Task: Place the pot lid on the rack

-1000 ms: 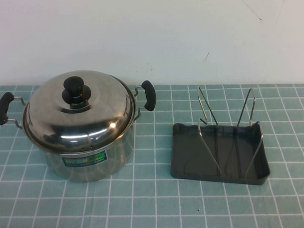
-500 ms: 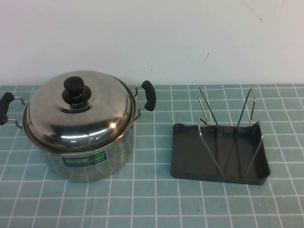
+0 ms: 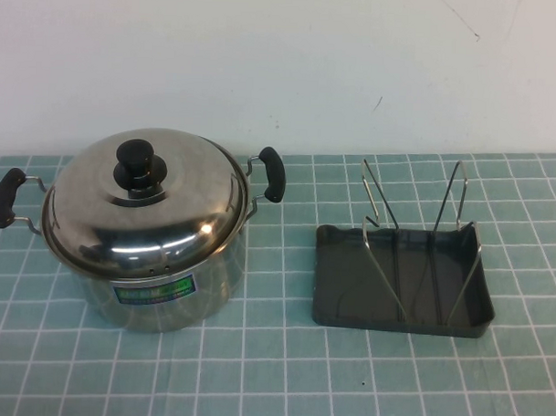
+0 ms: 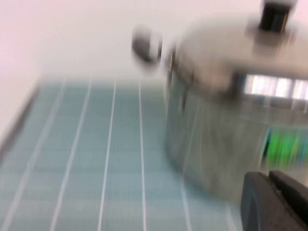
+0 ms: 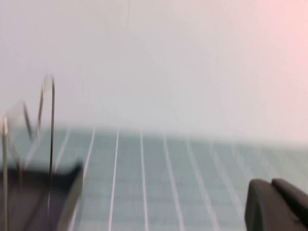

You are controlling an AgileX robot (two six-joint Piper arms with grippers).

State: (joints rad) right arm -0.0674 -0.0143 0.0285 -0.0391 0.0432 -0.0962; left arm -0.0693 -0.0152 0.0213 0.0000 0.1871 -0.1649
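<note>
The shiny steel pot lid (image 3: 155,199) with its black knob (image 3: 138,165) sits on the two-handled pot (image 3: 161,291) at the left of the table. The dark grey rack (image 3: 399,283) with upright wire loops stands to the right of the pot. Neither gripper shows in the high view. In the left wrist view my left gripper (image 4: 273,198) is shut and empty, low beside the pot (image 4: 221,139), with the lid (image 4: 240,43) above. In the right wrist view my right gripper (image 5: 275,201) is shut and empty, off to the side of the rack (image 5: 38,192).
The table is covered with a teal tiled cloth (image 3: 254,371). A white wall (image 3: 283,62) stands behind it. The pot's black handles (image 3: 272,174) stick out on both sides.
</note>
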